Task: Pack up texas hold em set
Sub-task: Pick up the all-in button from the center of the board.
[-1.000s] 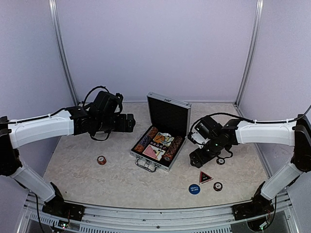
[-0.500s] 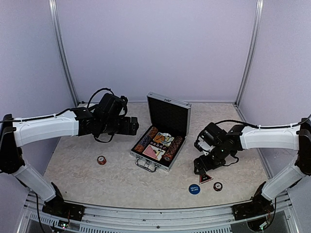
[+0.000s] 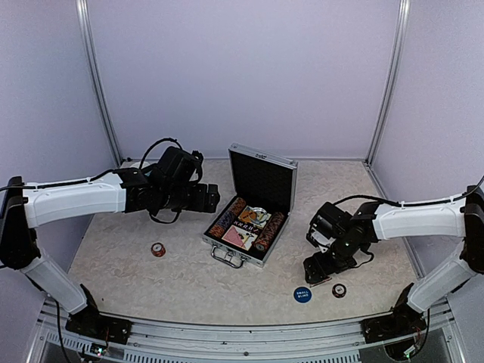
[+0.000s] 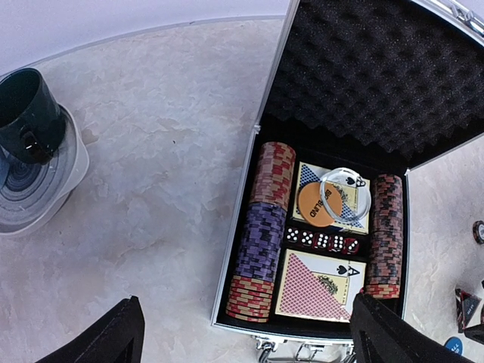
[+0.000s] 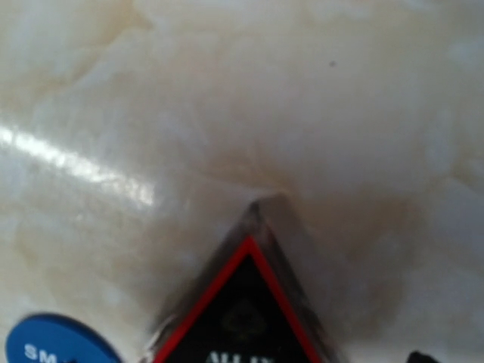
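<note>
While low, right gripper (image 3: 319, 272) directly over triangle marker (image 5: 246, 314).

The upright lid of the square silver aluminium case (image 3: 262, 178) walled off its back; the inside stood open from above and the front. Left, the pale marbled table (image 3: 121, 268) held a small reddish round button (image 3: 158, 249); right, the low right claw (image 3: 318, 272) crowded the blue round button (image 3: 302, 295).

case (image 4: 239, 227): edged in bright silver metal | lid lining (image 4: 378, 76): made of black egg-crate foam, matt | table (image 5: 227, 91): finished smooth and marbled, a sheen is shown | triangle marker (image 5: 246, 310): moulded in glossy plastic | mug (image 4: 30, 113): glazed dark green, glossy
</note>
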Controlling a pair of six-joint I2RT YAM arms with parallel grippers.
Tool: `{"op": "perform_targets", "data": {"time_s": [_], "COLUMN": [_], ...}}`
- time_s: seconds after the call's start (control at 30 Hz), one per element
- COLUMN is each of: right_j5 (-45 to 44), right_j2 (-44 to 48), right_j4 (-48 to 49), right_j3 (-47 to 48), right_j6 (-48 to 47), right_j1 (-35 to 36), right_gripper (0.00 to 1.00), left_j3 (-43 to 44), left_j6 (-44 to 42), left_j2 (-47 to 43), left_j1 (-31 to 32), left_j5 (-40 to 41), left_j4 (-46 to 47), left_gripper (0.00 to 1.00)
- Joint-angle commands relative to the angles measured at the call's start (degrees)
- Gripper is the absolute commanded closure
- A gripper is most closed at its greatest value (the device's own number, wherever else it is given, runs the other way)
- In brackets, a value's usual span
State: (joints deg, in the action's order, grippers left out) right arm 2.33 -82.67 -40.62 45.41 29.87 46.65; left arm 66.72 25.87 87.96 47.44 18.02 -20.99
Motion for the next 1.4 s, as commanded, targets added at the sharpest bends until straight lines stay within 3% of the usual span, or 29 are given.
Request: {"op": "perform_targets", "data": {"time_s": [0.0,1.37], "right_j5": [-1.8,-0.9], "right_j2": [0.7,-4.7], "right_j4": [0.2,1.5], "right_j3": [-0.6,0.9], "right_j6": [-0.9,-9.5], "right_j1": [0.8,1.6], "right_gripper": [0.05,0.14], "left_j3": [1.2,2.0], "left_j6": [-0.3,-0.3], "left_j2": [0.4,1.0], "left_j1": [0.5,0.9], "left_j5": [0.1,-0.1], "left_j4": [0.6,0.3], "left_gripper": [0.06,0.06]}}
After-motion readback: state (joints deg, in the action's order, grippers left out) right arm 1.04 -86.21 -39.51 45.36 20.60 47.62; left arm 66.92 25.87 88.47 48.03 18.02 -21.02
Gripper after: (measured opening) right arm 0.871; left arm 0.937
